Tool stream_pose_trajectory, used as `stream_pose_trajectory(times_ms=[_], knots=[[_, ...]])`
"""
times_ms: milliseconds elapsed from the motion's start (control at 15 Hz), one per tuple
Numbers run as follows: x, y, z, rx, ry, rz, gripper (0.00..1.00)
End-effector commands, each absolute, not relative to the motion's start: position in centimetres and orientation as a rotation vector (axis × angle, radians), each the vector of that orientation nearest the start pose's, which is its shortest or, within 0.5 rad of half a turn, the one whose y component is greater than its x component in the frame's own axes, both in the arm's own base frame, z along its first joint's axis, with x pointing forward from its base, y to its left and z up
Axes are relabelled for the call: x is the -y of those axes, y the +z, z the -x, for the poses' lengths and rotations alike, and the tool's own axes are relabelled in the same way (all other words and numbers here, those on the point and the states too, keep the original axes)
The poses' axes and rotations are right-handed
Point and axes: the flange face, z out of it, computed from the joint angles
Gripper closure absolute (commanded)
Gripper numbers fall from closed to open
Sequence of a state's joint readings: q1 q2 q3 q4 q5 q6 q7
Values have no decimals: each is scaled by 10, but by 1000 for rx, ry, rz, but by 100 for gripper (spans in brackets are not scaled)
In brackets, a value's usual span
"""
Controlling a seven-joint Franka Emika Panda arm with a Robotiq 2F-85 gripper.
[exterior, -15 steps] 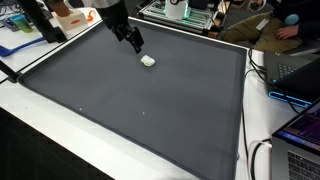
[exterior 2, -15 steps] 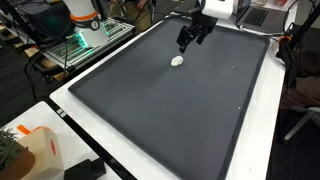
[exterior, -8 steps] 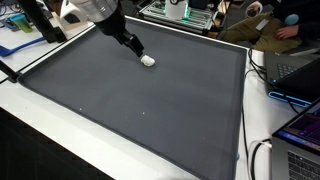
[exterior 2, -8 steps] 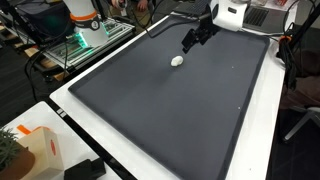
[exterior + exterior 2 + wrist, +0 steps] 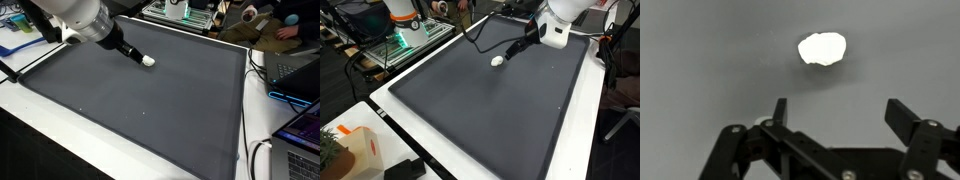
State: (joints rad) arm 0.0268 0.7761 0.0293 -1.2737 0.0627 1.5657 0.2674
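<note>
Small white lump [image 5: 822,48] lying free on the dark mat [image 5: 700,50], toward the far part of the sheet, nothing around it but bare cloth; blown out in the wrist view to a glowing blob with a ragged edge, so no telling material or texture; in both exterior views no more than a pale speck of a lump [image 5: 149,60], again [image 5: 497,60] too small for detail.

End effector [image 5: 840,112] just short of the lump, fingers spread wide with only mat between them, gripping nothing; lower linkage cut off by the bottom edge of the wrist view. From outside, end effector [image 5: 138,55] slanting down at the lump, tip too close to tell touching from apart; fingers merged there into one dark bar, the spread hidden; same bar from the opposite side [image 5: 512,52], but tip visibly apart from the lump. White arm [image 5: 85,20] bulky in the foreground, cut off by the top edge.

Mat borders and white counter [image 5: 40,125] given only by the exterior views; laptop [image 5: 302,135] half out of frame; orange and white box [image 5: 355,150] clipped by the lower corner; none of this in the wrist view.
</note>
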Motion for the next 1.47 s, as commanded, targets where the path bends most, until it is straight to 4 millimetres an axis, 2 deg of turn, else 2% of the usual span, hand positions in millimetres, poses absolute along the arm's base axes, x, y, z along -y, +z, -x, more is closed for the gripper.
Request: stream_pose_trajectory(times_ms=[0,733,1400], knots=[[-39,249,-697,-302,854,2983,0],[-39,209,-703,-289,1028,2951,0],[-39,186,-699,-281,1119,2934,0]])
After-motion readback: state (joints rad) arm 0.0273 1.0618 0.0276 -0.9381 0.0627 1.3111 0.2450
